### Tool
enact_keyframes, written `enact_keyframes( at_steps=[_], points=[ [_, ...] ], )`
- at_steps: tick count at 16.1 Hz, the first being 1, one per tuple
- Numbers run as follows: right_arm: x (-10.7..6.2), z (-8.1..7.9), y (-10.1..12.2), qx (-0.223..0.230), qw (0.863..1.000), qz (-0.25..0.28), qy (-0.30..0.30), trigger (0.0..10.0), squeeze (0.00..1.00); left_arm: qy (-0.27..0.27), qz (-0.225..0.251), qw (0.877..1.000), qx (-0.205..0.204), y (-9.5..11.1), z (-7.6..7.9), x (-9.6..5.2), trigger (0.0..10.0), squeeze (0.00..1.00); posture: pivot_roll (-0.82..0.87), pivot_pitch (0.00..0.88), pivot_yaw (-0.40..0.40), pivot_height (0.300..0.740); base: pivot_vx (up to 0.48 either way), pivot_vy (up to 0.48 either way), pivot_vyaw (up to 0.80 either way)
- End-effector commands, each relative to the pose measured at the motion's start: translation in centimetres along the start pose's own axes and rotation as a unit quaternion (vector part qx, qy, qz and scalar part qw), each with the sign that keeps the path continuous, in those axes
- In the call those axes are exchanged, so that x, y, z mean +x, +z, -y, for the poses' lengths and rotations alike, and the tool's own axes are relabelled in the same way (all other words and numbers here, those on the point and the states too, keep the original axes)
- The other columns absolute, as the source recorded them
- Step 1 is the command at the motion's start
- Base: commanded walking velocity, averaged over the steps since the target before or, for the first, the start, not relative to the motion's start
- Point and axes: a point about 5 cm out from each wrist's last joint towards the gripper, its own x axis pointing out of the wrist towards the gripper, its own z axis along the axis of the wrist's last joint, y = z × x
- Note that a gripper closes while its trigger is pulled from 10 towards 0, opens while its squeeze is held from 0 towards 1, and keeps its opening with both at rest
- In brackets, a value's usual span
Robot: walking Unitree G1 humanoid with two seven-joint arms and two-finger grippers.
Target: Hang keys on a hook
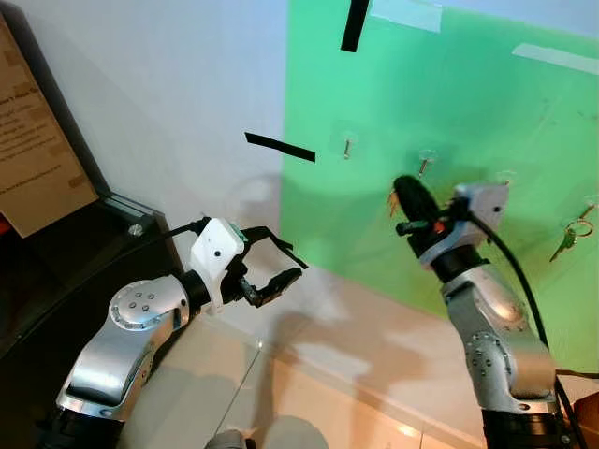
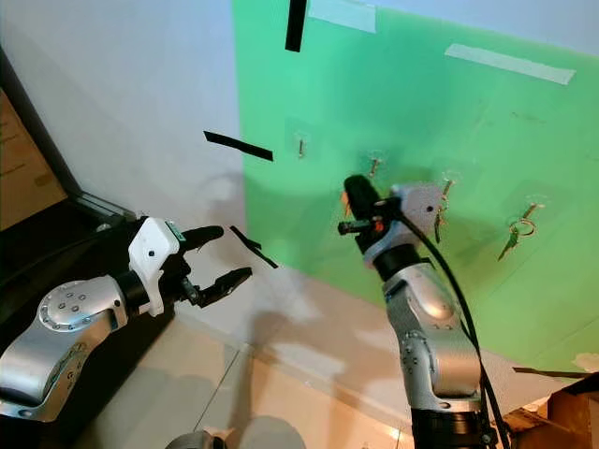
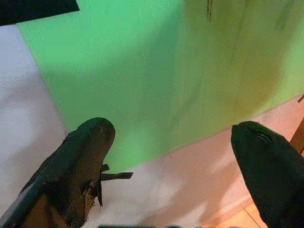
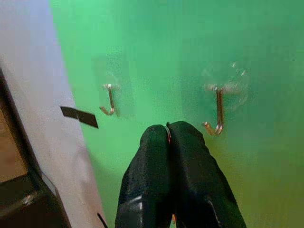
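Note:
My right gripper (image 1: 404, 187) is raised against the green board (image 1: 487, 103), its fingers shut on the keys; a small gold key (image 1: 393, 202) dangles beside the fingertips. In the right wrist view the right gripper (image 4: 168, 129) is pressed together just below and left of a clear-backed metal hook (image 4: 218, 111), with another hook (image 4: 110, 102) farther left. That nearest hook (image 1: 424, 165) sits just above the fingertips. Another set of keys (image 1: 569, 236) hangs on a hook at the far right. My left gripper (image 1: 281, 262) is open and empty, low by the wall.
Black tape strips (image 1: 281, 147) cross the white wall and the board's top edge. A dark cabinet (image 1: 65, 262) with a cardboard sign (image 1: 33, 159) stands at the left. A cardboard box (image 2: 562, 416) sits at the lower right. The tiled floor (image 1: 309, 402) lies below.

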Motion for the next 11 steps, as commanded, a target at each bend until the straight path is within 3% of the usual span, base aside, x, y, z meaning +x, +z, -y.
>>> enact_keyframes(
  at_steps=[1, 11],
  points=[
    [-0.04, 0.38, 1.07, 0.004, 1.0, 0.026, -0.007, 10.0, 0.0, -0.008, 0.006, 1.0, 0.01, 0.57, 0.0, 0.25, 10.0, 0.35, 0.07, 0.0, -0.045, 0.74, 0.0, 0.0, 0.0],
    [0.41, 1.34, 1.54, 0.014, 0.997, 0.045, -0.061, 10.0, 0.0, -0.014, 0.005, 1.0, 0.009, 0.64, 0.05, 0.02, 10.0, 0.35, 0.07, 0.0, -0.038, 0.74, 0.0, 0.0, 0.0]
  ],
)
